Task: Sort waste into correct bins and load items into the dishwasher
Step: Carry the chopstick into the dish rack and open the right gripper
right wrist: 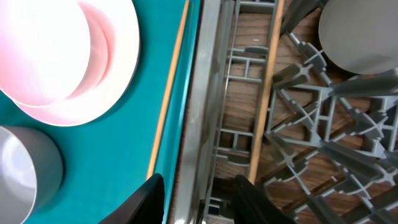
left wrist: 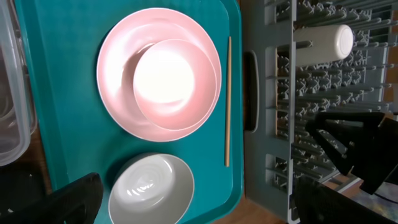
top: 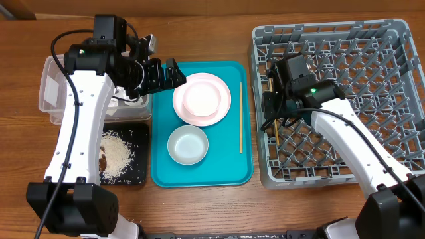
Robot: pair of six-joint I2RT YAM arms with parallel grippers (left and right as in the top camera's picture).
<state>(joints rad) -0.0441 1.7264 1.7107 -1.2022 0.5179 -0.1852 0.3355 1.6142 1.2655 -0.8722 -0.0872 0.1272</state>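
Chopstick lying along tray right edge, long axis paralleling rack left wall. Right hand, fingers spread, empty, hovering just across that wall, nearer. Left hand spread wide, hovering over tray's far-left corner.

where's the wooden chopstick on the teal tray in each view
overhead: the thin wooden chopstick along the right edge of the teal plastic tray.
left wrist: chopstick upright, right of centre.
right wrist: chopstick slanted, left of centre.
shared landmark: the round pale pink plate, left of it in every view.
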